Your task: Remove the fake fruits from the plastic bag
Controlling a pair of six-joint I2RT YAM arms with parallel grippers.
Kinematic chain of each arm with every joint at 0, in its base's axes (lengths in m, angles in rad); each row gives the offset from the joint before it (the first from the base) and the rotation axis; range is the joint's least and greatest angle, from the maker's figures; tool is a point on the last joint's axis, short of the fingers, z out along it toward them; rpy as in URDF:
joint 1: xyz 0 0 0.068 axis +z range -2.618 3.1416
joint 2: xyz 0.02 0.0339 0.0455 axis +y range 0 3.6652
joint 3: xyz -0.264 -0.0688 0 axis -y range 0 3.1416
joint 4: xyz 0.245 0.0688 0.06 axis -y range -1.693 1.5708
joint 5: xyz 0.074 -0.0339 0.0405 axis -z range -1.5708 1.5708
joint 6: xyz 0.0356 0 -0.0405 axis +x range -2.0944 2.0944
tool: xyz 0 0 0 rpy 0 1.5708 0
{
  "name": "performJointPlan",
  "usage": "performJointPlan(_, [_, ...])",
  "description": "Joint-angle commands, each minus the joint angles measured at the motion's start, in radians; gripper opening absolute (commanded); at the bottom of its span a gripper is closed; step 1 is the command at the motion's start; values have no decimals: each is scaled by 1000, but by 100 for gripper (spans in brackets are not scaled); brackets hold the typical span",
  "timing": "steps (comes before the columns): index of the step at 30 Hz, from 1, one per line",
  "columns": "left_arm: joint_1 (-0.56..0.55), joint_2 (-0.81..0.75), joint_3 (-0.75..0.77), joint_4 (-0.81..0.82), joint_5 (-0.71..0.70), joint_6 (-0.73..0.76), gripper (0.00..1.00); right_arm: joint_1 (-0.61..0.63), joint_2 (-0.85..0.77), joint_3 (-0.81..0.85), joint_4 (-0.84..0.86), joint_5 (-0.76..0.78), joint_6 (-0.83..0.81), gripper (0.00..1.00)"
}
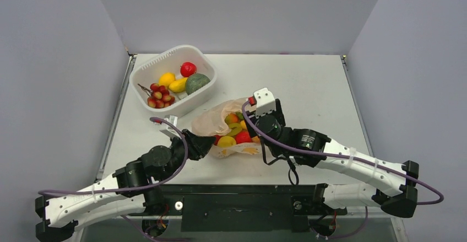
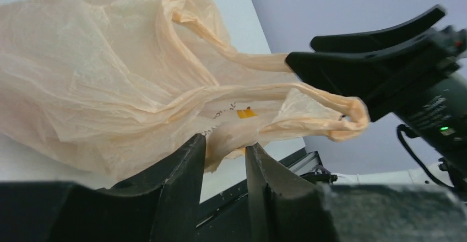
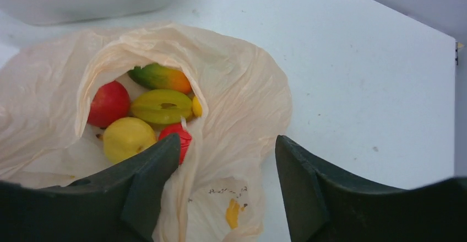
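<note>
Fruits (image 3: 161,106) in bag (image 3: 242,87) mouth, just beside spread right hand (image 3: 227,143)

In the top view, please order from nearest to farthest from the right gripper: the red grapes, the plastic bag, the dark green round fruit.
1. plastic bag, at the right gripper itself, mid-table.
2. dark green round fruit, at the right end of the white basket.
3. red grapes, at the basket's left end, farthest.
</note>
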Motion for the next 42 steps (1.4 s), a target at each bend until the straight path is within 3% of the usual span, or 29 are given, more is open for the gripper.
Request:
performJointPlan(1, [5,60,228,-266,43,80,33,6,12,43,-35,54,-39,47])
performJointPlan(2, [5,79,289,-292,58,122,36,5,9,41,-31,30,-29,38])
performJointPlan(8, [-6,385,577,-486,209,367,44,1,-15,9,-13,-24,31,17])
performJointPlan(15, [-242,556,735,-520,26,608,50,-30,-44,-14,-5,-84,67,4])
performJointPlan(18, [-324,605,763,-505,-38,695,51,-55,-58,-23,0,-107,76,3])
performJointPlan(24, [-455,652,716,-438,-312,839,53,-145,-100,-68,38,-234,110,0])
performJointPlan(30, [-470,766,762,-525,-503,870,55,-166,-124,-91,48,-266,116,0])
performJointPlan(35, [-404,854,805,-564,-548,832,56,-168,-123,-96,48,-269,118,0])
performJointPlan(37, [-343,868,822,-598,-544,775,42,-170,-121,-96,49,-266,117,0])
performJointPlan(38, [-321,872,847,-611,-538,717,22,-171,-118,-96,48,-261,119,0])
performJointPlan(40, [-252,875,881,-649,-520,621,1,-193,-114,-92,42,-261,131,0])
performJointPlan(42, [-156,852,903,-633,-414,555,0,-240,-106,-73,37,-281,146,0])
